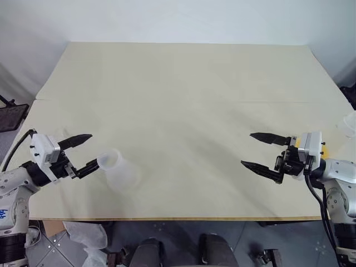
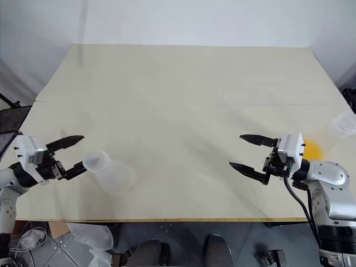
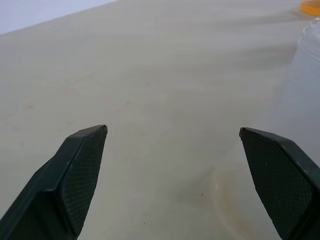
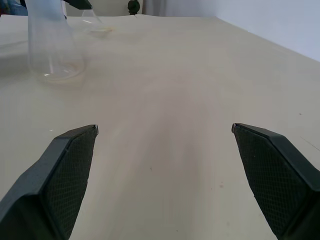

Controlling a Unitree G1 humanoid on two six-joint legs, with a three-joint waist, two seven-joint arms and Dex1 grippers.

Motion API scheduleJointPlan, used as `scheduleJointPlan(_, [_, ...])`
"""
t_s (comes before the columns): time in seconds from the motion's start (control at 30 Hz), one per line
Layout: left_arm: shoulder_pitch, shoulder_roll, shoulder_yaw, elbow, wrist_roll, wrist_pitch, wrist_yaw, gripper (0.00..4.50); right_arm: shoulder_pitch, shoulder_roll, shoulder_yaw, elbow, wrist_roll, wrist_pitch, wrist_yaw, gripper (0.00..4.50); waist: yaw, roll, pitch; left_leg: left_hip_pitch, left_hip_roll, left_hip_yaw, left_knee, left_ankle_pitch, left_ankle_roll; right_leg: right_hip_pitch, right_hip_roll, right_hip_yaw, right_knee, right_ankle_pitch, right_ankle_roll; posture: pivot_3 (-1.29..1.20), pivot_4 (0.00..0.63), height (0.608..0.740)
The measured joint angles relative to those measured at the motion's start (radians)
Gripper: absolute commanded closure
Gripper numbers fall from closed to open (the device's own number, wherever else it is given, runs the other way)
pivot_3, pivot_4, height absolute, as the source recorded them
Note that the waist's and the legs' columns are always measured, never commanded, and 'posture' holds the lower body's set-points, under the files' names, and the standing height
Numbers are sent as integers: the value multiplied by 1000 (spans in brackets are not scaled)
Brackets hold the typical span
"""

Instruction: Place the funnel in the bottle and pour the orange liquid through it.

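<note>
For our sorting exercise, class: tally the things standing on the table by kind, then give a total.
bottle: 1
funnel: 1
clear cup holding the orange liquid: 1
Total: 3

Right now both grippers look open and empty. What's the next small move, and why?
Probably ease the left gripper toward the bottle, standing just beside its fingertips, to steady it. Both grippers are open and hold nothing; the right gripper hangs over bare table. The orange liquid sits in a clear cup behind the right wrist.
</note>
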Motion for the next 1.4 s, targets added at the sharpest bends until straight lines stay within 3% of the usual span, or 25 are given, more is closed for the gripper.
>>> scheduleJointPlan(0.4, [24, 21, 50, -13, -86, 118, 4, 0, -41, 20, 13, 31, -12, -3, 6, 9, -4, 0, 0, 0, 0, 0, 0, 0, 0, 0, 0, 0, 0, 0, 0, 0, 150, 740])
scheduleJointPlan(0.67, [147, 13, 149, 15, -102, 53, -85, 0, -84, 78, 159, -109, 5, 25, 31, 9, -7, 0, 0, 0, 1, 0, 0, 0, 0, 0, 0, 0, 0, 0, 0, 0, 150, 740])
scheduleJointPlan(0.9, [251, 15, 237, 80, -107, 33, -144, 0, -119, 94, 198, -156, 15, 55, 27, 9, -2, -1, 0, 0, 0, -1, 0, 0, 0, 0, 0, 0, 0, 0, 0, 0, 150, 740])
scheduleJointPlan(1.17, [378, 15, 256, -209, -215, 184, -164, 0, -116, 86, 192, -78, 2, 43, 46, 9, 5, -3, 1, 0, 2, -1, 1, -1, 1, 1, -1, 1, -1, 0, 0, 0, 150, 740])
scheduleJointPlan(1.4, [324, -23, 179, -369, -269, 259, -59, 0, -98, 78, 179, -14, -12, 23, 57, 9, 7, -2, 1, 1, 1, -1, 1, -1, 1, 1, 0, 1, -1, 0, 0, 0, 150, 740])
